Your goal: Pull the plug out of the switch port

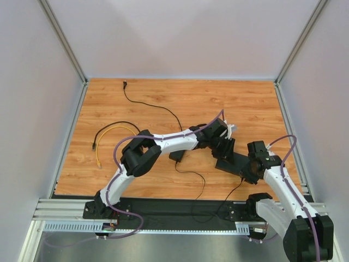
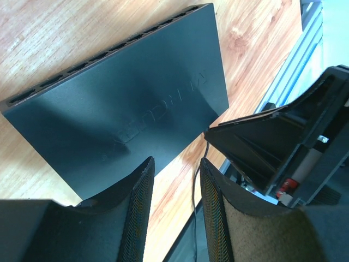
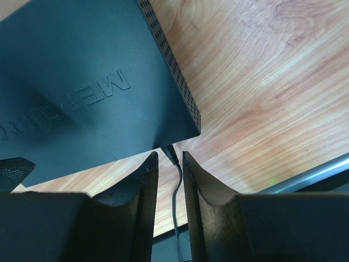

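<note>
- Right wrist: the switch (image 3: 82, 82), a flat matte-black slab with embossed lettering, lies on the wooden table (image 3: 262, 82).
- Right gripper (image 3: 169, 158) fingers flank its corner plug (image 3: 171, 153); clamped or not, I cannot tell.
- Left gripper (image 2: 177, 164) fingers stand apart.

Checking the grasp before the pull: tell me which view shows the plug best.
Right wrist view: the plug sits in the switch edge just beyond the right fingers, its cable running between them. The left wrist view shows only the cable beside the switch; in the top view the plug cannot be made out.
</note>
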Controlling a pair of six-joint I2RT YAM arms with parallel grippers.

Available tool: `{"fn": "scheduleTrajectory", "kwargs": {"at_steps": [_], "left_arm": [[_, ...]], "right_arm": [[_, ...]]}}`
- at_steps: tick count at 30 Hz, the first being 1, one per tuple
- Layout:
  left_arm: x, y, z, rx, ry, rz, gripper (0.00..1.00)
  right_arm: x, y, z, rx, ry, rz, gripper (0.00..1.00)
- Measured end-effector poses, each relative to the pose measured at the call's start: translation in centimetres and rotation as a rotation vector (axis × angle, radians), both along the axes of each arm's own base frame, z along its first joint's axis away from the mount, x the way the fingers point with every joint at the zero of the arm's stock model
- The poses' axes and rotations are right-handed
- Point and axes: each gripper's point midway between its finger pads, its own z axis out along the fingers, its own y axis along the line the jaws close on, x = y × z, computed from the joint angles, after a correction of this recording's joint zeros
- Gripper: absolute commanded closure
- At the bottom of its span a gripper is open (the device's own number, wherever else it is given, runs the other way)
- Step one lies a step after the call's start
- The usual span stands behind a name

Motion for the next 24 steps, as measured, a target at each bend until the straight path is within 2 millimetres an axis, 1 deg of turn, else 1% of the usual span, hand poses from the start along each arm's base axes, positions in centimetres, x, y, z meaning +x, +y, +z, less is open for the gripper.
{"fn": "scheduleTrajectory", "kwargs": {"at_steps": [4,9,13,21,24], "left_arm": [[-0.1,0.0,-0.2,0.006,0.015,0.008,0.53],[-0.2,0.0,-1.4,0.036,0.045,0.011,0.54],[-0.3,-0.1,-1.3,0.035,0.057,0.011,0.54],[-0.3,-0.1,-1.4,0.037,0.061,0.014,0.55],[-0.3,-0.1,-1.4,0.038,0.063,0.015,0.55]], "right_arm": [[-0.2,0.0,-0.5,-0.001,0.011,0.0,0.74],[-0.4,-0.1,-0.6,-0.002,0.005,-0.005,0.74],[-0.2,-0.1,-0.8,-0.003,0.007,-0.008,0.8],[0.0,0.2,-1.2,0.01,0.019,-0.002,0.82],[0.0,0.3,-1.2,0.013,0.02,-0.002,0.85]]}}
